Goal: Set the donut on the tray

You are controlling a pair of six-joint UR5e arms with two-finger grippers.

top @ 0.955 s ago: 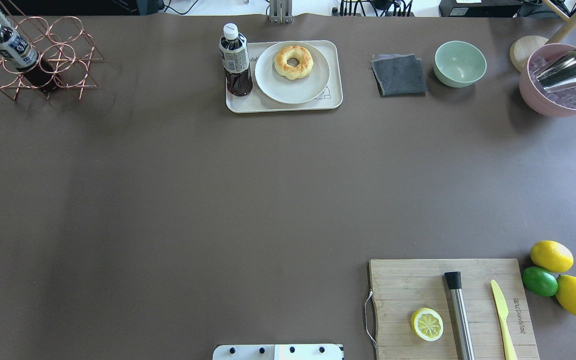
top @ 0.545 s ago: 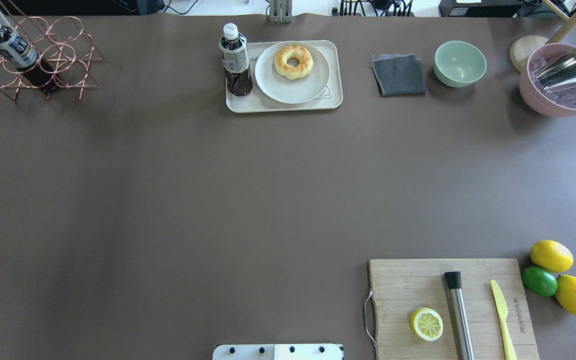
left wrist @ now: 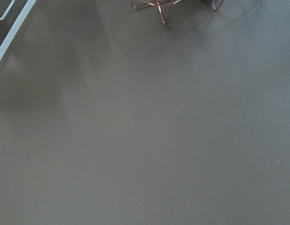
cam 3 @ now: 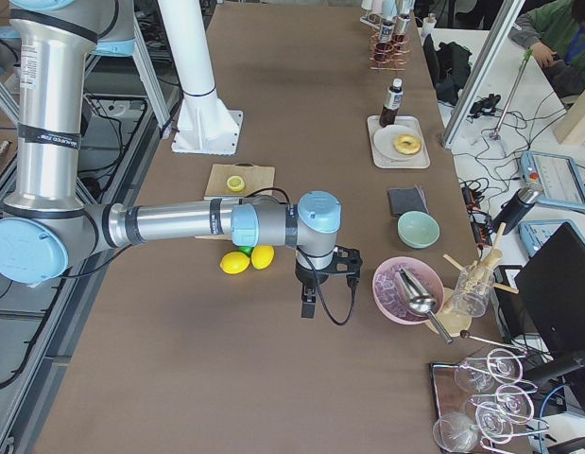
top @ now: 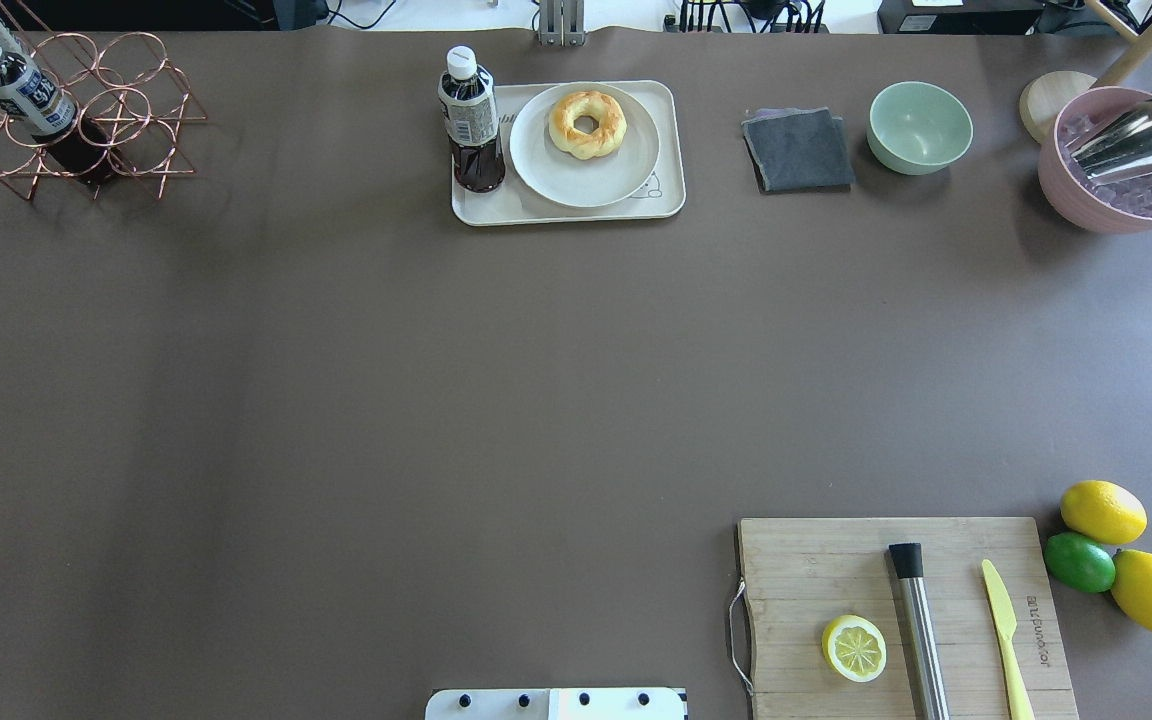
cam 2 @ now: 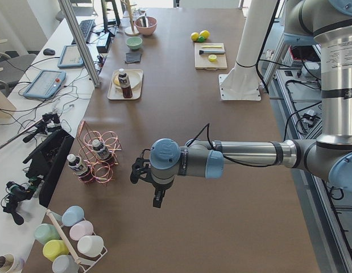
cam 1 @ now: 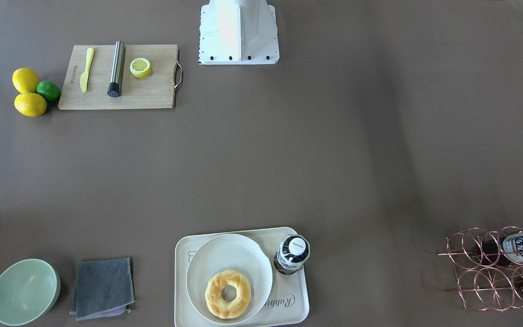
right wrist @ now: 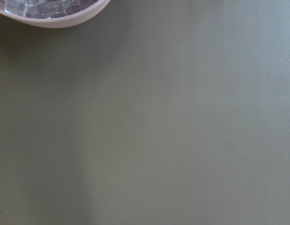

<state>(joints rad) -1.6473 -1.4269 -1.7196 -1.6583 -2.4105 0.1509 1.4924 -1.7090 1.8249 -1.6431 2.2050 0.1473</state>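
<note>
The golden donut (top: 587, 124) lies on a white plate (top: 584, 178) that stands on the cream tray (top: 496, 207) at the table's far middle. In the front-facing view the donut (cam 1: 228, 294) sits on the plate (cam 1: 225, 254) on the tray (cam 1: 291, 309). Neither gripper shows in the overhead or front views. My left gripper (cam 2: 157, 200) hangs over bare table near the wire rack, far from the tray. My right gripper (cam 3: 308, 307) hangs over bare table near the pink bowl. I cannot tell whether either is open or shut.
A dark drink bottle (top: 471, 120) stands on the tray's left end. A copper wire rack (top: 76, 120) holds bottles at the far left. A grey cloth (top: 798, 150), green bowl (top: 920, 127) and pink ice bowl (top: 1126, 175) stand far right. A cutting board (top: 836, 570) with a lemon half (top: 854, 648) lies near right.
</note>
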